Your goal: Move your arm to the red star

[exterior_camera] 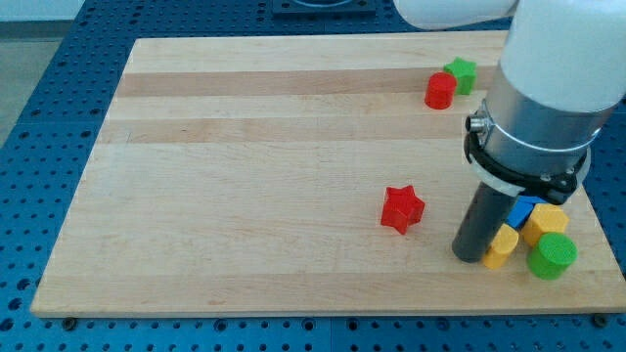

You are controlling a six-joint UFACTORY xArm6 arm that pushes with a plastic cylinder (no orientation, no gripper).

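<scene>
The red star (402,208) lies flat on the wooden board (245,166), right of the board's middle and toward the view's bottom. My tip (470,256) is the lower end of the dark rod. It rests on the board to the right of the red star and a little lower, about one block width from it. The tip touches or nearly touches a small yellow block (502,246) on its right side. The arm's white and grey body hides the board above the rod.
A blue block (523,209), a larger yellow block (545,224) and a green cylinder (553,255) cluster at the view's lower right, near the board's edge. A red cylinder (440,91) and a green star (461,74) sit together at the upper right.
</scene>
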